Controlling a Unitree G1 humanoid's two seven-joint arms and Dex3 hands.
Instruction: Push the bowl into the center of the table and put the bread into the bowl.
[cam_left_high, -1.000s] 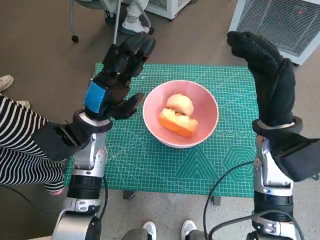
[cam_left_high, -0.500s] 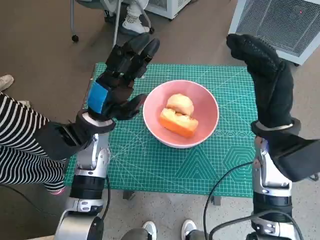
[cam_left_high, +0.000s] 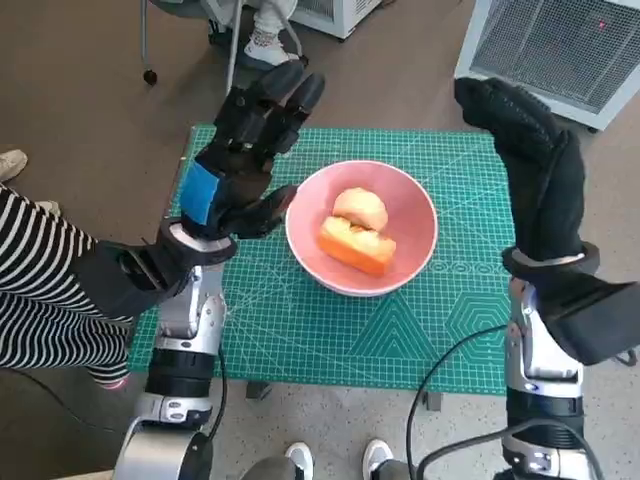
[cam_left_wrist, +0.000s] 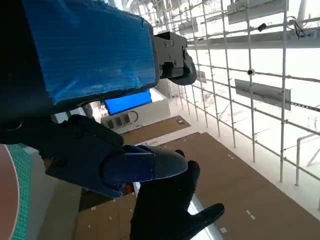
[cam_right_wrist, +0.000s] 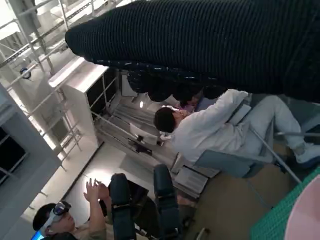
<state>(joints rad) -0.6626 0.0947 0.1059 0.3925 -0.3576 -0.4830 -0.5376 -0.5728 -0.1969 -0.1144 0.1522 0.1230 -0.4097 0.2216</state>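
A pink bowl (cam_left_high: 410, 255) sits near the middle of the green cutting mat (cam_left_high: 330, 330). Two pieces of bread (cam_left_high: 357, 228) lie inside it, a pale round one on an orange-crusted one. My left hand (cam_left_high: 243, 160), black with blue tape, is raised beside the bowl's left rim with its fingers spread and nothing in it. My right hand (cam_left_high: 533, 160), in the black glove, is raised above the mat's right edge, also holding nothing. In the left wrist view my left hand's fingers (cam_left_wrist: 120, 162) are apart, and the gloved right hand (cam_left_wrist: 167, 210) shows beyond them.
A person in striped clothing (cam_left_high: 35, 300) sits close at the left of the table. Shoes (cam_left_high: 340, 460) show at the table's near edge. A white grilled unit (cam_left_high: 555, 45) stands at the far right, and a chair leg with caster (cam_left_high: 148, 70) at the far left. A seated person (cam_right_wrist: 210, 130) appears in the right wrist view.
My left hand has drifted a little toward the bowl. The right hand has moved slightly toward the table's near edge; the bowl and bread have stayed put.
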